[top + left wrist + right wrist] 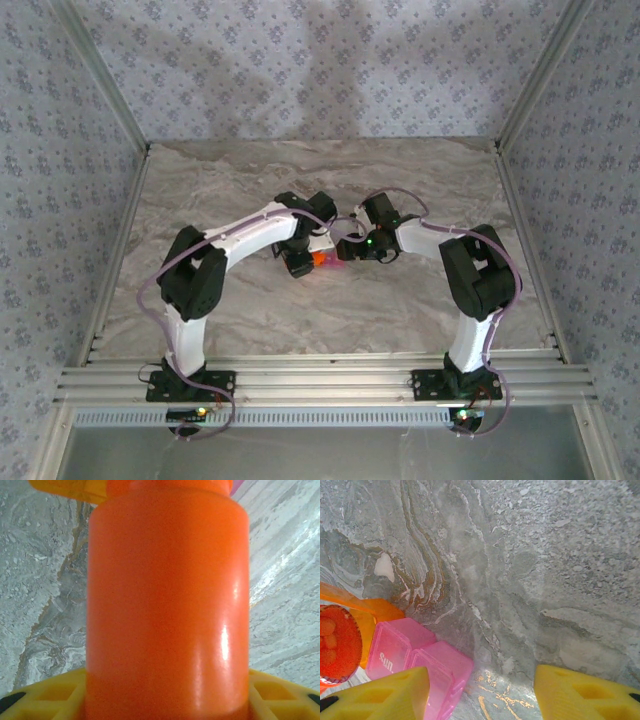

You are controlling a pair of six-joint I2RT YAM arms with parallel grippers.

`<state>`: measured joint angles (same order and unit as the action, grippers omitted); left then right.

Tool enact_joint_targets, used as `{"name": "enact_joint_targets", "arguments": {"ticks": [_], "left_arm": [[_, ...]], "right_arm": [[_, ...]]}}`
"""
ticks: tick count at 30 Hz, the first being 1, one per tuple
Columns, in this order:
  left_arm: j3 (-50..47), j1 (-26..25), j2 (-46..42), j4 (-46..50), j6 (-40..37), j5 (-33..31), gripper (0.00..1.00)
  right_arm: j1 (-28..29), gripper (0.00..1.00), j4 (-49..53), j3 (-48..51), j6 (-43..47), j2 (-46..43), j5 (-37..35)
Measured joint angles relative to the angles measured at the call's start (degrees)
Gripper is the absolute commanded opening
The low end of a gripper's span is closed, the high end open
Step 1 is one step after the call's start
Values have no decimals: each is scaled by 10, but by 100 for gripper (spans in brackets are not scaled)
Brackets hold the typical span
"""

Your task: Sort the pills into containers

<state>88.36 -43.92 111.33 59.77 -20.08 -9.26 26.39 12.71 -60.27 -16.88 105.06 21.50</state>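
My left gripper (pixel 167 695) is shut on a tall orange bottle (pixel 167 605), its yellow fingers (pixel 45 695) on either side of the bottle's base. In the right wrist view the bottle's open mouth (pixel 337 642) shows orange pills (pixel 327 627) inside. Right beside that mouth lie the containers: a translucent orange compartment (pixel 375 612) joined to a pink one (pixel 420 660) marked "sun", lid flipped open. My right gripper (pixel 482 690) is open just above the table with part of the pink container and bare marble showing between its fingers. Its left finger (pixel 380 695) stands beside the pink lid. From above, both grippers (pixel 300 262) (pixel 352 250) meet at the containers (pixel 333 258).
The grey marble table (pixel 320 170) is ringed by patterned walls, with an aluminium rail (pixel 320 380) along the near edge where both arm bases stand. Bare table lies behind and to both sides of the arms.
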Motion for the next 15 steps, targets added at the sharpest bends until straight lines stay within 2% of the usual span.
{"name": "enact_joint_targets", "arguments": {"ticks": [15], "left_arm": [[-130, 11, -107, -113, 36, 39, 0]], "right_arm": [[0, 60, 0, 0, 0, 0, 0]]}}
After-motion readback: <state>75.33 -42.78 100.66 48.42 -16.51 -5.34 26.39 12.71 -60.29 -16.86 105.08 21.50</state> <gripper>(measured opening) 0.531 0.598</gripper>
